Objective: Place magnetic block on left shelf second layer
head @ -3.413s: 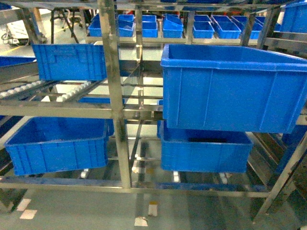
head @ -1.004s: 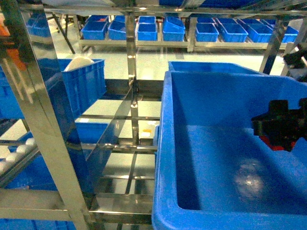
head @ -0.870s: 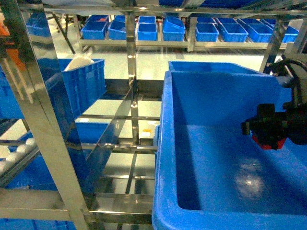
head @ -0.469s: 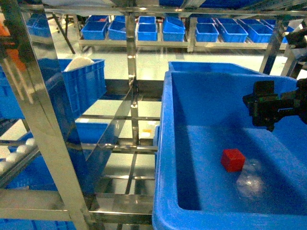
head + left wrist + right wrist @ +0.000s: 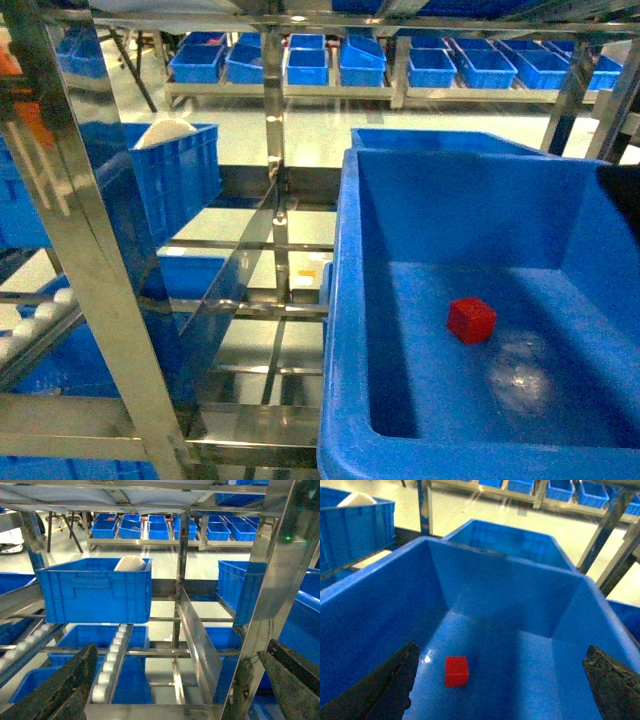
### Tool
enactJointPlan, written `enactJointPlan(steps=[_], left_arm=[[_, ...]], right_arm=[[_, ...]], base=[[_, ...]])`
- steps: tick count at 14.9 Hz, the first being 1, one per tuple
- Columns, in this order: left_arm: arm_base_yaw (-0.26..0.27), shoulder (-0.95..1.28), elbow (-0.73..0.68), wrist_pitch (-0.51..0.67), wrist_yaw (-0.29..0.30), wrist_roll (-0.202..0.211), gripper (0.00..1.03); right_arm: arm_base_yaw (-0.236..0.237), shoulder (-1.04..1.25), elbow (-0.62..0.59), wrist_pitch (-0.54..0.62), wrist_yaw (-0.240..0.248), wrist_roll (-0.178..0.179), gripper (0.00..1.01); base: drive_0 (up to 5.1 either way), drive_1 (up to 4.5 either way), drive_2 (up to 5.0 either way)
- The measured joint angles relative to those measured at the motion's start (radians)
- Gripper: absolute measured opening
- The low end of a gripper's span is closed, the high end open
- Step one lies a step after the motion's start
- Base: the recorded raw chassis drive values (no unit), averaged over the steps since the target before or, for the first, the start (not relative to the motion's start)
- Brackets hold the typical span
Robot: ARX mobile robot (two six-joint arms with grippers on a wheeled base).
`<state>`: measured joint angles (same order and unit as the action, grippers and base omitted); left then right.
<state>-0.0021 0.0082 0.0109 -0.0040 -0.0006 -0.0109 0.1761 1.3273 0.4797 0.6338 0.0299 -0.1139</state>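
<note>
The red block (image 5: 471,320) lies on the floor of the big blue crate (image 5: 350,300), free of any tool, near the middle of the crate bottom and well apart from the walls. The right wrist view shows it the same way (image 5: 456,671), resting flat with one face up, inside the crate (image 5: 380,610) on the steel rack (image 5: 90,280).

The right tool (image 5: 500,690) hangs above the crate with its two dark fingers (image 5: 385,685) spread wide at either edge of the view, holding nothing. In the head view this tool is a dark shape at the right edge. The left tool (image 5: 175,690) is also spread wide and empty, pointed at the neighbouring bay with its roller rail (image 5: 112,660) and another crate (image 5: 95,595) that carries a white thing (image 5: 130,562).

By my reading the release step is over and the block sits where the right arm can leave it. Whether this crate counts as the left shelf's second layer I cannot settle from these views. If it does, the next move is only to lift the right arm straight up clear of the crate rim, without brushing the walls
</note>
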Motion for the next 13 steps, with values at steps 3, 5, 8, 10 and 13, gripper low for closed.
enactJointPlan(steps=[3, 5, 8, 10, 13], left_arm=[[0.000, 0.000, 0.000, 0.000, 0.000, 0.000, 0.98], [0.000, 0.000, 0.000, 0.000, 0.000, 0.000, 0.98], [0.000, 0.000, 0.000, 0.000, 0.000, 0.000, 0.98], [0.000, 0.000, 0.000, 0.000, 0.000, 0.000, 0.98], [0.000, 0.000, 0.000, 0.000, 0.000, 0.000, 0.98]], right_arm=[[-0.001, -0.131, -0.005, -0.081, 0.026, 0.012, 0.98], [0.001, -0.340, -0.006, -0.225, 0.086, 0.026, 0.98], [0.022, -0.540, -0.008, -0.456, 0.112, 0.027, 0.98], [0.021, -0.532, -0.013, -0.462, 0.112, 0.027, 0.98], [-0.006, -0.597, -0.151, -0.220, 0.136, 0.082, 0.73]], base=[[0.0, 0.00, 0.0], [0.0, 0.00, 0.0], [0.0, 0.00, 0.0], [0.0, 0.00, 0.0], [0.0, 0.00, 0.0]])
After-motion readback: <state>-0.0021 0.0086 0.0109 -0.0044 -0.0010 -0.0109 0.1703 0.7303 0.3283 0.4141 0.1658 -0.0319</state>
